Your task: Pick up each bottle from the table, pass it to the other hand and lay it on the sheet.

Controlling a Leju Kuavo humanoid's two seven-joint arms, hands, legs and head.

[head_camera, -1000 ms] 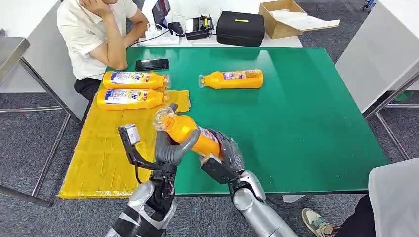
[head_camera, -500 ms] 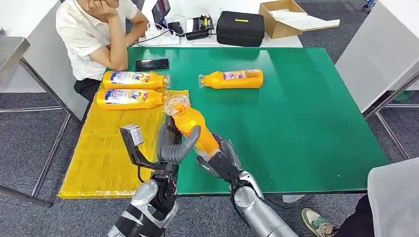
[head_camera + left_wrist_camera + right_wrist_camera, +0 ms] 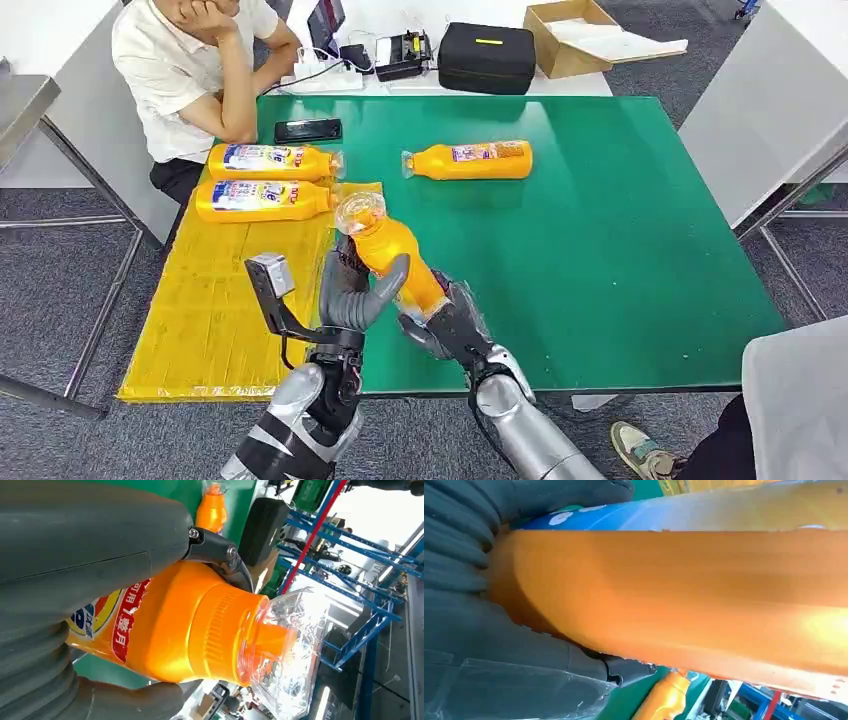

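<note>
Head view: both left hand (image 3: pixel 352 290) and right hand (image 3: pixel 452 325) clasp an orange plastic bottle (image 3: pixel 392 252) near the green surface's (image 3: pixel 620 240) lower edge, frame centre.

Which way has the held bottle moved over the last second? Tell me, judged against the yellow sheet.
Yes. The held bottle has tipped more upright; its clear cap rose toward the far edge of the yellow sheet, gripped by both the left hand and right hand.
</note>
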